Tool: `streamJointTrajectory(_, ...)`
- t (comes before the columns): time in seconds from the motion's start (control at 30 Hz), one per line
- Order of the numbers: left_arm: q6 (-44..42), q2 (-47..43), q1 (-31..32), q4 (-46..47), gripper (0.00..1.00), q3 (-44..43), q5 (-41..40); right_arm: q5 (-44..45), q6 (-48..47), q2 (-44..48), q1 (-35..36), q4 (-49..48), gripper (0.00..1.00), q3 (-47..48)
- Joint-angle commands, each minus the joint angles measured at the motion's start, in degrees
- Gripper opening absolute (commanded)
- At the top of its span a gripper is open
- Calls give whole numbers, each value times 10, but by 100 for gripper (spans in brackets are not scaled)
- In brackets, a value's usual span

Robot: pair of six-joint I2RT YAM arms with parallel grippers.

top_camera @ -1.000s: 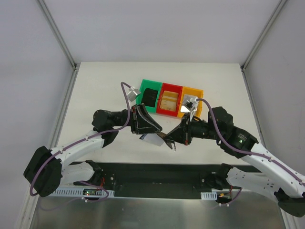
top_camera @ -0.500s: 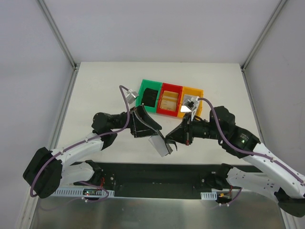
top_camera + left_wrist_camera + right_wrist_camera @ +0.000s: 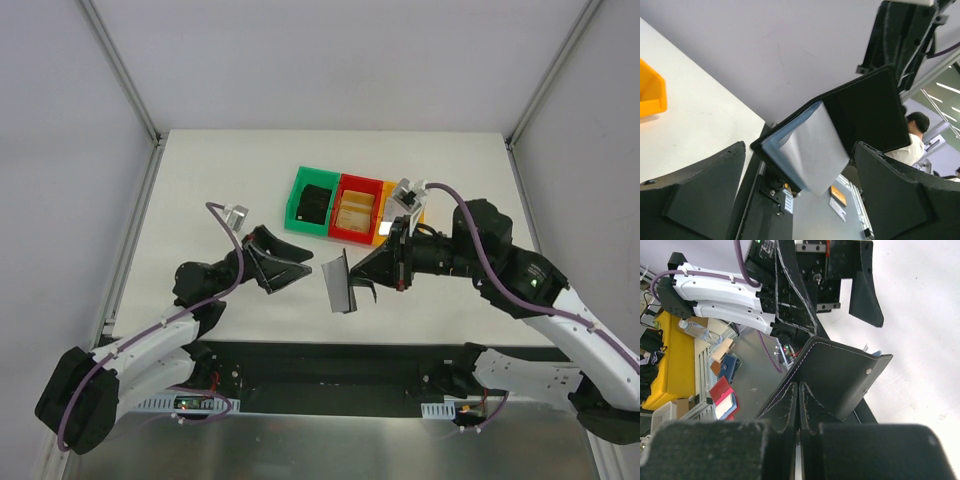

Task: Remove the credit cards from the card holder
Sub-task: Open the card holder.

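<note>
"Top external: where's the card holder [image 3: 339, 284]?"

"Up off the table [image 3: 200, 190], over its near part, standing on edge. The right gripper [image 3: 364, 289] has it by one edge, jaws clamped tight on it."

"Left gripper [image 3: 298, 268]?"

"Spread wide, holding nothing. It's near the holder, with a gap between."

"Any card showing?"

"Left wrist: a pale card [image 3: 812, 152] pokes out of the grey-blue lining. Can't read anything on it."

"Other labels?"

"Orange tag [image 3: 838, 195] below the table edge, too small to read. Right wrist shows white stitching and a snap stud [image 3: 868, 371] on the black cover."

"Room around it?"

"Green bin [image 3: 297, 195], red bin [image 3: 357, 180] and yellow bin [image 3: 390, 192] sit in a touching row behind, apart from the holder. White tabletop runs left of the bins to the side edge. Frame posts [image 3: 122, 70] rise at the far corners."
</note>
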State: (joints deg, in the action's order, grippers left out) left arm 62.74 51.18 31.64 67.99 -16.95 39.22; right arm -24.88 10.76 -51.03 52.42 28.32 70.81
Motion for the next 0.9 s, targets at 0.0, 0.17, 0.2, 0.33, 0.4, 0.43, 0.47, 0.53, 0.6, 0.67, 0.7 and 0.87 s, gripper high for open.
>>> streamJointTrajectory(0.0,-5,-8,-4,59,93,33,-45,-3,-19,-20,0,23,0,64)
streamJointTrajectory(0.17,33,30,-3,163,99,46,-26,-20,-12,-45,-1,27,0,109)
streamJointTrajectory(0.2,46,47,-4,186,99,42,-14,-23,-8,-50,-1,25,0,115)
streamJointTrajectory(0.33,102,122,-3,283,99,17,16,-32,0,-58,0,21,0,132)
streamJointTrajectory(0.4,115,133,-3,283,99,-4,31,-39,7,-58,0,15,0,134)
streamJointTrajectory(0.43,116,132,-3,283,99,-11,31,-42,10,-58,0,13,0,135)
streamJointTrajectory(0.47,114,126,-3,283,99,-14,30,-43,12,-57,0,12,0,135)
streamJointTrajectory(0.53,107,110,-3,283,99,-21,25,-46,14,-54,0,10,0,133)
streamJointTrajectory(0.6,107,98,-3,283,99,-29,27,-46,15,-51,-1,7,0,130)
streamJointTrajectory(0.67,113,90,-3,283,99,-39,30,-46,17,-50,-1,3,0,125)
streamJointTrajectory(0.7,117,87,-3,283,99,-43,32,-48,18,-50,0,1,0,123)
streamJointTrajectory(0.87,124,74,-1,283,99,-68,50,-57,24,-48,-1,-12,0,113)
